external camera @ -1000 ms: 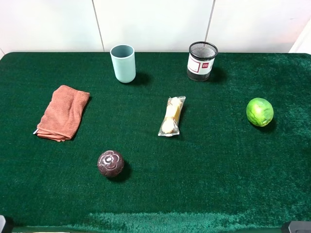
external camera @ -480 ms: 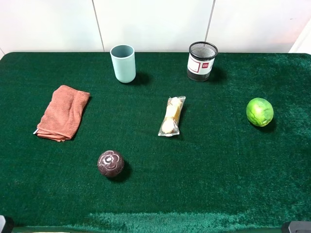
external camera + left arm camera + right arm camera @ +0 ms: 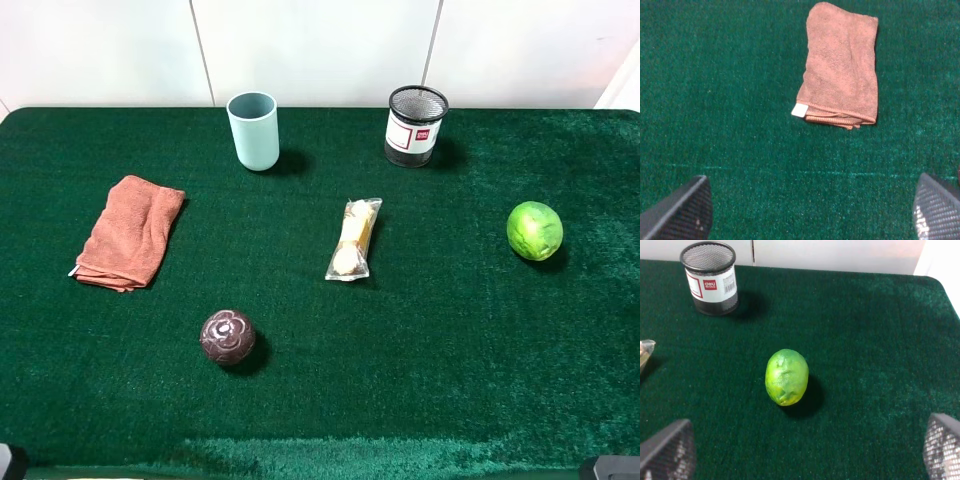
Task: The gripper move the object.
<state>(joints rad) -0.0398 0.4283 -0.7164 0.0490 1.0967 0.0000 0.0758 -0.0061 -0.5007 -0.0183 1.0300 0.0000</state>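
Observation:
The pale blue-green cup [image 3: 253, 130] stands upright at the back of the green table, left of centre, and nothing touches it. It shows in neither wrist view. My left gripper [image 3: 809, 210] is open and empty, its fingertips [image 3: 682, 210] wide apart over the cloth short of an orange towel. My right gripper [image 3: 805, 447] is open and empty, short of a green fruit. In the high view only dark bits of the arms show at the bottom corners, far from the cup.
A black mesh pen pot [image 3: 415, 125] stands at the back right. An orange folded towel [image 3: 130, 232] lies at the left, a wrapped snack [image 3: 354, 238] in the middle, a dark ball [image 3: 227, 336] at the front left and a green fruit [image 3: 534, 230] at the right.

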